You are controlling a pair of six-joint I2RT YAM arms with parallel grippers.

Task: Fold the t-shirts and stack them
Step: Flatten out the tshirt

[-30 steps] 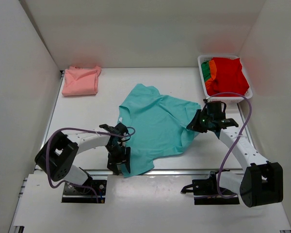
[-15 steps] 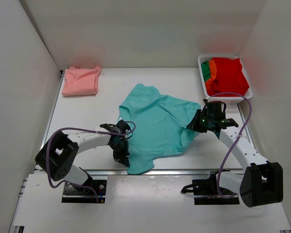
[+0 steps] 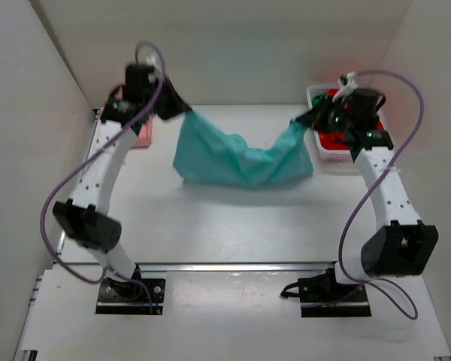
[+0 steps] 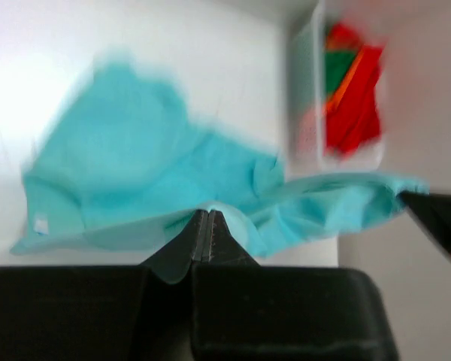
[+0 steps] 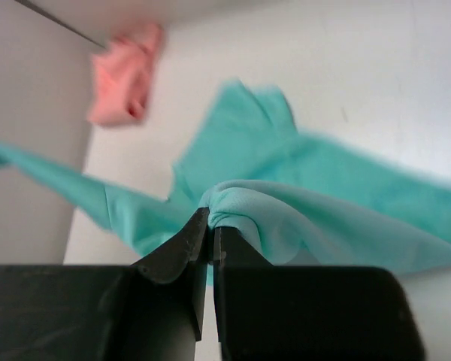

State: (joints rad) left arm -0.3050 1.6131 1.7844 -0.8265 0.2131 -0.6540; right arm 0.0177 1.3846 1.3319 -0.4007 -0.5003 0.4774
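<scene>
The left end effector [image 3: 182, 111] and right end effector [image 3: 301, 122] are each pinching one end of the teal t-shirt [image 3: 240, 156], which is sagging above the counter [image 3: 210, 222].

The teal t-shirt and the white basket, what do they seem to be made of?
Teal t-shirt: thin, soft, matte cloth, perhaps a cotton knit; it sags and creases where it hangs. White basket: looks like rigid, smooth plastic, though it is mostly hidden and blurred.

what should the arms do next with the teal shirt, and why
The teal shirt hangs sagging between the left pincer and right pincer, both shut on its edge, so probably lower it flat onto the table for folding.
</scene>
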